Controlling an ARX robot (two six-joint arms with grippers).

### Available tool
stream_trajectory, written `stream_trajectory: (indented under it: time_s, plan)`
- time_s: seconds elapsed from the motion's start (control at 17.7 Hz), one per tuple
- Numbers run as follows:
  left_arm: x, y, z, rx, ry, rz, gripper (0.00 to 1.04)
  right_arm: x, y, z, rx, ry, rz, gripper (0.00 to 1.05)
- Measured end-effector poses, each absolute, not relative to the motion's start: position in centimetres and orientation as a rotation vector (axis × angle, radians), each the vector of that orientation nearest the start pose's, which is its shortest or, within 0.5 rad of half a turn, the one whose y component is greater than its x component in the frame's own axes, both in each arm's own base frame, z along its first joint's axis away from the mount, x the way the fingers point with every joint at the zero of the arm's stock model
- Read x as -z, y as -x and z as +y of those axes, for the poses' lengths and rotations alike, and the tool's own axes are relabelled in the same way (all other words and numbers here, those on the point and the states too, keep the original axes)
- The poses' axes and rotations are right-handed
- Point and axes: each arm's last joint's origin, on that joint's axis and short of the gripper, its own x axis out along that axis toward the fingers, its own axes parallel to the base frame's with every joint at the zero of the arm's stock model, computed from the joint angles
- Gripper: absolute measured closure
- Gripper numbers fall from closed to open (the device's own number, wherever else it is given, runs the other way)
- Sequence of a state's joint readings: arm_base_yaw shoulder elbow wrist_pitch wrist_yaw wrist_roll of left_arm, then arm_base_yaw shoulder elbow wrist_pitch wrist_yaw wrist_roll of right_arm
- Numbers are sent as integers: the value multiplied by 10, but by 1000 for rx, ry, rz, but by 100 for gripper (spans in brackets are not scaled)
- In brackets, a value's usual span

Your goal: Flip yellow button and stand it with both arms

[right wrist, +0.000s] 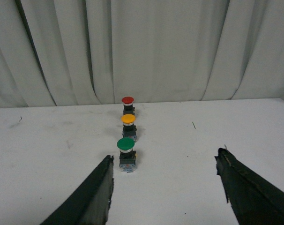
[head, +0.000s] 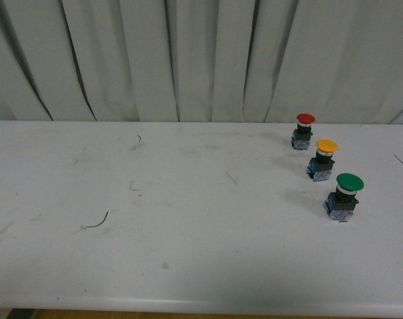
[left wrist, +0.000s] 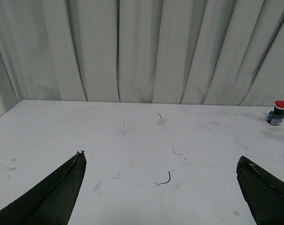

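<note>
Both grippers, left (left wrist: 160, 187) & right (right wrist: 163, 187), gape wide, empty; yellow button (head: 323, 159) upright mid-right of front view, btwn red button (head: 303, 130) & green button (head: 344, 195)

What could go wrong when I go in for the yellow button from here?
The yellow button stands in a tight row between the red button and the green button, so open fingers could topple a neighbour. The green one sits nearest the right gripper, in its approach path. The left gripper faces away; only the red button shows there.

A scuffed white table (head: 188, 266) stands before a pale grey pleated curtain (head: 188, 60) under soft, even light.
</note>
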State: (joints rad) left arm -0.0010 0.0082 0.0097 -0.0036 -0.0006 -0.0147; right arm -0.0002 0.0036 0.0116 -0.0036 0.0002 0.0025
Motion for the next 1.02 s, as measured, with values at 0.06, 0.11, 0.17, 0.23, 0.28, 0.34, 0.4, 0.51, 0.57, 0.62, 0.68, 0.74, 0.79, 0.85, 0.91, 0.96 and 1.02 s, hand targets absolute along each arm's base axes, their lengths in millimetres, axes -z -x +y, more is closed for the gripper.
stream_trajectory:
  time_s: [0.06, 0.11, 0.17, 0.23, 0.28, 0.34, 0.4, 0.51, 0.57, 0.62, 0.68, 0.74, 0.79, 0.85, 0.91, 0.96, 1.02]
  plan:
    - [-166, -98, 0, 0, 15, 2, 7, -167, -97, 0, 0, -2, -5, 28]
    - [-166, -98, 0, 0, 15, 2, 7, -167, -97, 0, 0, -2, -5, 19]
    - [-166, -98, 0, 0, 15, 2, 7, -167, -97, 0, 0, -2, -5, 7]
    - [-166, -98, 0, 0, 15, 2, 7, -167, -97, 0, 0, -3, -5, 5]
    - [-166, -98, 0, 0, 15, 2, 7, -167, -97, 0, 1, -2, -5, 7]
    - [-166, -98, 0, 0, 14, 2, 7, -167, -97, 0, 0, -2, -5, 7]
    - [-166, -98, 0, 0, 15, 2, 7, -167, -97, 0, 1, -2, -4, 7]
    - [-166, -98, 0, 0, 14, 2, 7, -167, -97, 0, 0, -2, -5, 7]
    - [-166, -98, 0, 0, 15, 2, 7, -167, -97, 0, 0, -2, -5, 7]
    - [-166, -98, 0, 0, 14, 2, 7, -167, -97, 0, 0, -2, -4, 7]
    - [-166, -98, 0, 0, 15, 2, 7, -167, -97, 0, 1, -3, -5, 7]
    - [-166, -98, 0, 0, 15, 2, 7, -167, -97, 0, 1, -2, -5, 7]
    - [-166, -98, 0, 0, 14, 2, 7, -167, -97, 0, 0, -2, -4, 7]
    - [-166, -98, 0, 0, 14, 2, 7, -167, -97, 0, 0, -2, -5, 7]
    - [-166, -98, 0, 0, 15, 2, 7, -167, -97, 0, 1, -2, -5, 7]
    - [-166, -98, 0, 0, 15, 2, 7, -167, -97, 0, 0, -2, -5, 7]
    - [-166, -98, 0, 0, 15, 2, 7, -167, -97, 0, 0, -2, -5, 7]
